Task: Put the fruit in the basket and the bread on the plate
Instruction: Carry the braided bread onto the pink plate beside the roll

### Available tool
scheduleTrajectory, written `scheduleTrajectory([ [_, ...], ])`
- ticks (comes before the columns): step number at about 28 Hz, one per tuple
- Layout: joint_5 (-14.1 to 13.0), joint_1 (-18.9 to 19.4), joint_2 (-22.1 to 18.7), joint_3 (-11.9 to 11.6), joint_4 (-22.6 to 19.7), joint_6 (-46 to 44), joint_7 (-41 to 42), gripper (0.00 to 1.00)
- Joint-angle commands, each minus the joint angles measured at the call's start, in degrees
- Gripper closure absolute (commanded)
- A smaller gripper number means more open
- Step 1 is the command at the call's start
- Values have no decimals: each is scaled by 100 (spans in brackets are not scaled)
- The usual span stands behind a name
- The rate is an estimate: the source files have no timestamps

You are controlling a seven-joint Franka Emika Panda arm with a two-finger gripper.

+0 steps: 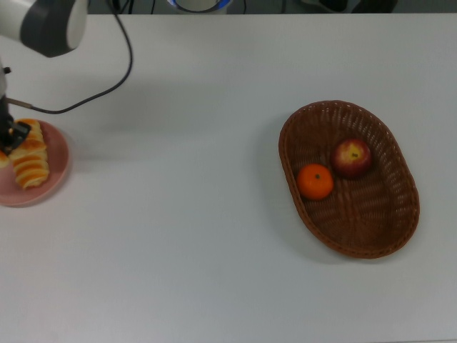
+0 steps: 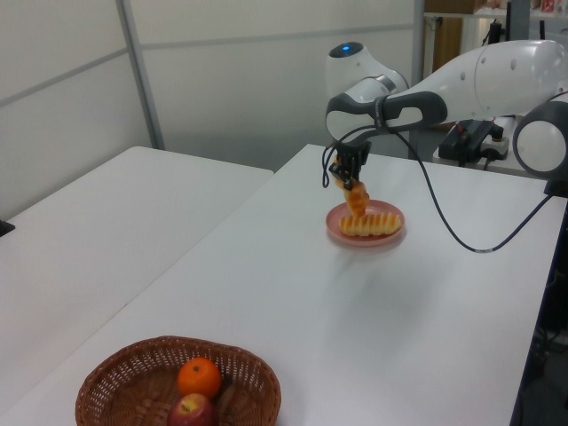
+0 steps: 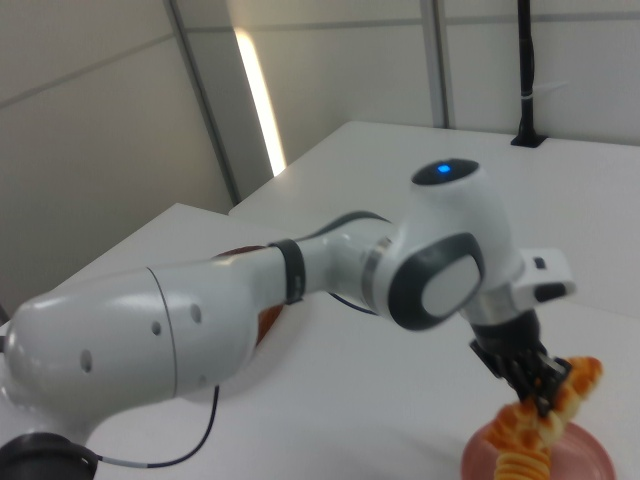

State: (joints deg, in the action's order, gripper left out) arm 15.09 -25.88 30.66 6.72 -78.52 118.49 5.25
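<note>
The tool (image 2: pixel 351 180) pinches the braided roll (image 3: pixel 560 395) above the plate (image 2: pixel 335 227) holding the striped roll (image 2: pixel 373 223); far off, the basket (image 1: pixel 400 236) holds apple (image 1: pixel 352 157) and tangerine (image 1: pixel 315 181).

The white table (image 1: pixel 214 236) bears a pink plate (image 1: pixel 57 168) and a wicker basket (image 1: pixel 400 214).

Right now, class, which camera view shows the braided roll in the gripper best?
The right view: the braided roll shows largest above the pink plate. The left view shows it smaller. The top view catches only a sliver at its left edge.
</note>
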Motion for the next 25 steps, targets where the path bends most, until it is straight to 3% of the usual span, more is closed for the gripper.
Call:
scheduleTrajectory([
  [1, 99, -5, 116, -65, -128, 210, 2, 100],
  [4, 283, 13, 168, -118, -154, 218, 11, 100],
  [5, 476, 4, 212, -136, -215, 218, 2, 100],
  [10, 934, 13, 467, -136, -251, 227, 2, 100],
  [12, 1154, 22, 590, -136, -251, 227, 2, 77],
  [13, 1215, 22, 625, -127, -251, 227, 2, 58],
  [15, 1347, 39, 678, -136, -251, 236, 2, 0],
  [17, 1444, 31, 713, -127, -251, 236, 2, 0],
  [21, 1304, -5, 705, -118, -216, 236, -7, 0],
  [25, 594, -31, 565, -118, -172, 227, 46, 0],
])
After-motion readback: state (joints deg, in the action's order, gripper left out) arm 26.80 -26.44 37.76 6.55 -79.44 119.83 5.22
